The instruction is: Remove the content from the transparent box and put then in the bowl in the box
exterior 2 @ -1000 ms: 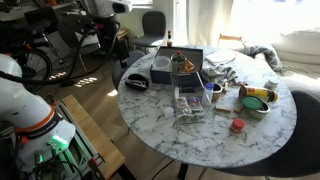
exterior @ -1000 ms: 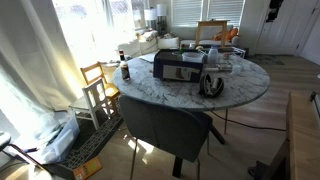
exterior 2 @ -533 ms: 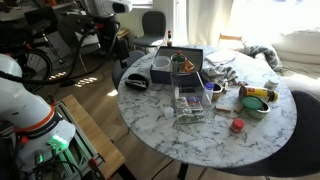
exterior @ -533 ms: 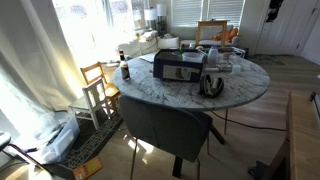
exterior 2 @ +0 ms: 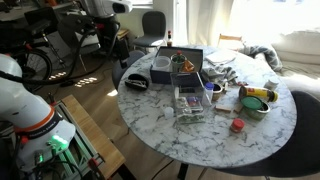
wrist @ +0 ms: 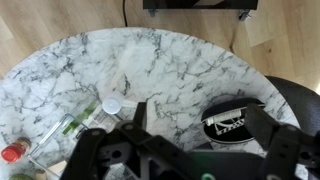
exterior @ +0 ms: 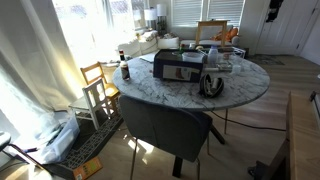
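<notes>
While my jaws hang wide open and empty high over the table (wrist: pixel 180 60), the clear box (exterior 2: pixel 188 100) sits well below them, just beside the grey box (exterior 2: pixel 197 52). Its contents look small and light (too small to name), so I'd reach in from above and pinch one piece gently. The thin, slick plastic would likely skid if nudged.

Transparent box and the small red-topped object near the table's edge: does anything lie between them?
Nothing does. In an exterior view the stretch from the transparent box to the red-topped object is bare marble table.
</notes>
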Controlling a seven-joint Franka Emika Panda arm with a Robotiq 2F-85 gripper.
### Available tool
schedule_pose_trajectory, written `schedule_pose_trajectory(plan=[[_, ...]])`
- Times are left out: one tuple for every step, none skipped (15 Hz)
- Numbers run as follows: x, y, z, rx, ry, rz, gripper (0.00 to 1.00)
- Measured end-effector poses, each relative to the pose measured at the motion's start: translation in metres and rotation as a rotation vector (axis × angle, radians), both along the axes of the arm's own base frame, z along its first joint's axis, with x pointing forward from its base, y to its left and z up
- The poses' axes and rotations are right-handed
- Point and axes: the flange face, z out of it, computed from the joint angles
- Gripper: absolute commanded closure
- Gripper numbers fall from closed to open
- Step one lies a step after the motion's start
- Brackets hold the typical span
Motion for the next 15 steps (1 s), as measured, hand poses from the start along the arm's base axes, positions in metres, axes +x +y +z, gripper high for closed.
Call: schedule_pose_trajectory(plan=[[0.000,0.000,0.000,0.000,0.000,0.000,0.00],[0.000,0.000,0.000,0.000,0.000,0.000,0.00],[0.000,0.000,0.000,0.000,0.000,0.000,0.00],[0.000,0.000,0.000,0.000,0.000,0.000,0.00],[0.001,0.000,0.000,0.001,0.001,-0.002,0.00],[0.003,-0.003,0.000,0.001,0.003,-0.012,0.00],[0.005,-0.008,0.001,0.001,0.005,-0.029,0.00],[0.010,-0.016,0.001,0.002,0.007,-0.050,0.00],[0.015,-0.026,0.000,0.001,0.006,-0.073,0.00],[0.022,-0.037,-0.002,0.000,0.004,-0.101,0.00],[0.030,-0.051,-0.006,-0.001,0.003,-0.131,0.00],[0.039,-0.065,-0.010,0.000,0.001,-0.163,0.00],[0.048,-0.079,-0.016,0.007,-0.001,-0.196,0.00],[0.058,-0.092,-0.022,0.014,-0.003,-0.226,0.00],[0.068,-0.104,-0.028,0.029,-0.004,-0.256,0.00]])
